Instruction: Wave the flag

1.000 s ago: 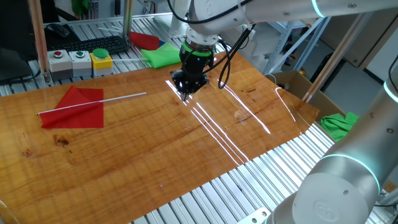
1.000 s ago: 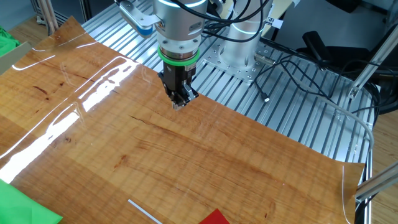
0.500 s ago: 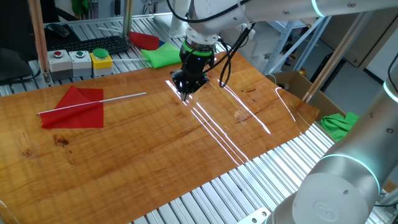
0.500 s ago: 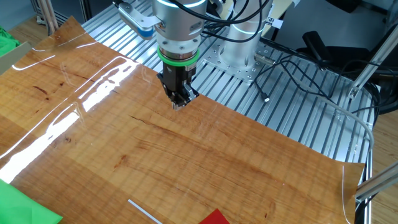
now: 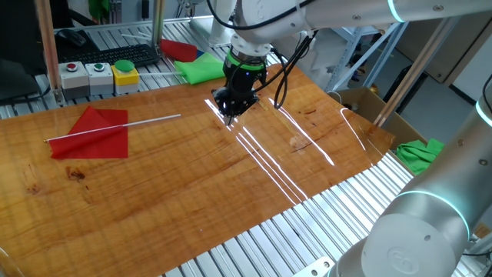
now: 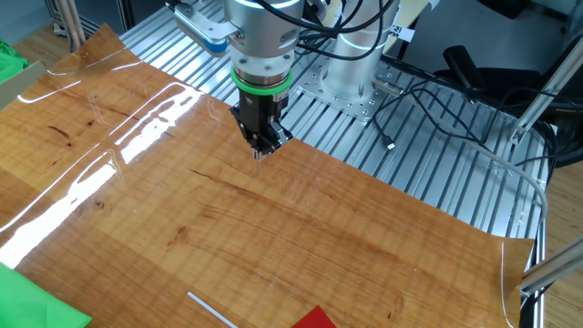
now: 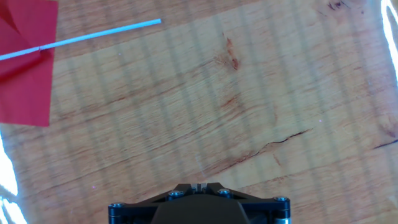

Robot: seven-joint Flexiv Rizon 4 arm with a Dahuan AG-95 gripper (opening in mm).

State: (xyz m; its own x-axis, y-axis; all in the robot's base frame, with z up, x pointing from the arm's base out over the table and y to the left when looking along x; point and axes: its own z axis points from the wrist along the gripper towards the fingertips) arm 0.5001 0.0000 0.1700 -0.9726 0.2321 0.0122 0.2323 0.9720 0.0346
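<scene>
One pincer [image 5: 231,117] hangs well above the wooden worktop [image 5: 192,177], near its far edge, and it holds nothing. We see its two fingers pressed together to a narrow tip in both fixed views [image 6: 262,151]; in the hand view only the dark base of the pincer shows at the bottom, and the fingertips are not seen there.

We find the flag [image 5: 96,132] lying flat on the worktop, well apart from the pincer. Its red cloth is spread on the wood, and the thin white stick [image 5: 150,120] lies across the cloth with its free end pointing toward the pincer. In the hand view the flag [image 7: 25,59] sits in the upper left corner, cut by the frame.

Behind the worktop we see a green cloth [image 5: 198,68], a red cloth piece [image 5: 179,50] and a box with buttons [image 5: 98,75].
</scene>
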